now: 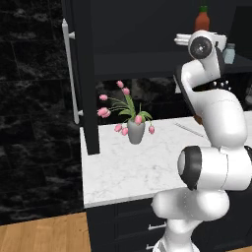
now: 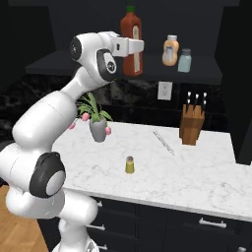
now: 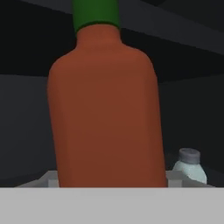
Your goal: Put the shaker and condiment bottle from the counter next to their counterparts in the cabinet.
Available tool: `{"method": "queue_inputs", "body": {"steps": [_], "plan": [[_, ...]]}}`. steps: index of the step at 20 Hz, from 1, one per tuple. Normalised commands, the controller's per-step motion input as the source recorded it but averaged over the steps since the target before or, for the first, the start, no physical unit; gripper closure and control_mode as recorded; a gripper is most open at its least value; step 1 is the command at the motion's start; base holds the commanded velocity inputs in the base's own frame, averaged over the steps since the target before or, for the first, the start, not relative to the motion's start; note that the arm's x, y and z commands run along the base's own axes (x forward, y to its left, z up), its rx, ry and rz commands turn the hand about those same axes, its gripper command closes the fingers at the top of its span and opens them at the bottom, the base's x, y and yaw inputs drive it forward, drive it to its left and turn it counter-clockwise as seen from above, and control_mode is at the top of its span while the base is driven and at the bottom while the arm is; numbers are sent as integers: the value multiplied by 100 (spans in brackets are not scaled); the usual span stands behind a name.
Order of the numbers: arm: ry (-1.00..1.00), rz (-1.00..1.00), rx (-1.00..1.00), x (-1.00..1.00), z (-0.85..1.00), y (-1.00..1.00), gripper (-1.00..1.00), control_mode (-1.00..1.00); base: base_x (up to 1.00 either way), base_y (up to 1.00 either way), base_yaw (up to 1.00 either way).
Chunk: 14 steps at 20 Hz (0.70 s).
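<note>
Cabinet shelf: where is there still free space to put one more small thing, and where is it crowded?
The cabinet shelf looks bare left of the red bottle. A narrower gap lies between the red bottle and the peach bottle. The right part is crowded: the peach bottle and the blue-grey shaker stand close together there. The gripper is at the red bottle.

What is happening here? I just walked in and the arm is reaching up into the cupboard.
The robot arm has the red condiment bottle up at the cabinet shelf, its gripper around the bottle's body. Whether the jaws are clamped or have let go cannot be told. The peach-orange bottle and pale blue-grey shaker stand to the bottle's right on that shelf. The small yellow-green shaker is on the marble counter, untouched, near a vase of tulips and a knife block.
</note>
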Motion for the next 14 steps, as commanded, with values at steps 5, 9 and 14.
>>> {"method": "queue_inputs", "body": {"steps": [5, 9, 14], "plan": [[0, 0, 0, 54, -12, -25, 100, -100, 0, 0, 0], [0, 0, 0, 41, -6, -18, 100, -100, 0, 0, 0], [2, 0, 4, 15, 0, -12, 100, -100, 0, 0, 0]]}}
